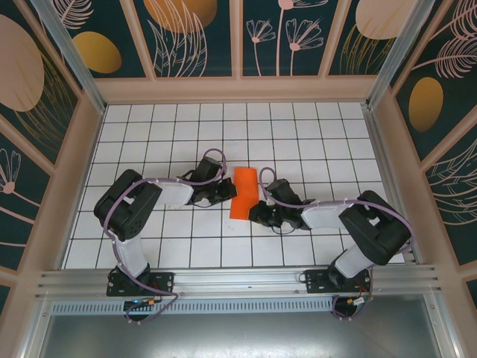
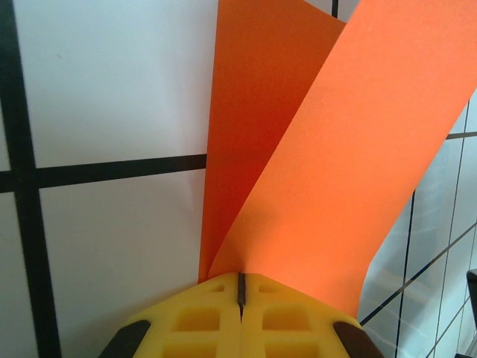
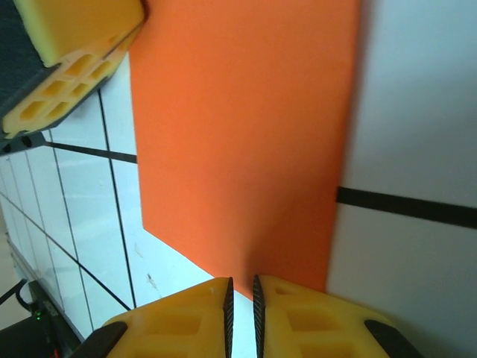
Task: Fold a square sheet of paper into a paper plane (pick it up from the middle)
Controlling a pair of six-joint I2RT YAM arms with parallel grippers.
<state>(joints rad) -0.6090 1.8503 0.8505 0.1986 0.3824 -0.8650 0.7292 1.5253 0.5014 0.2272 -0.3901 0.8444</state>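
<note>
At frame centre, the folded square sheet of paper [image 1: 244, 192] is pinched by the closed left gripper [image 2: 240, 289]. The right gripper [image 3: 240, 289], jaws barely parted, is set at its edge. Whether it grips, perhaps loosely, cannot be told.

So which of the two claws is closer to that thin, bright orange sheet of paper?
Left. The left gripper is shut on the orange paper sheet, lifting a flap. The right gripper sits at the sheet's other side; contact there is unclear.
</note>
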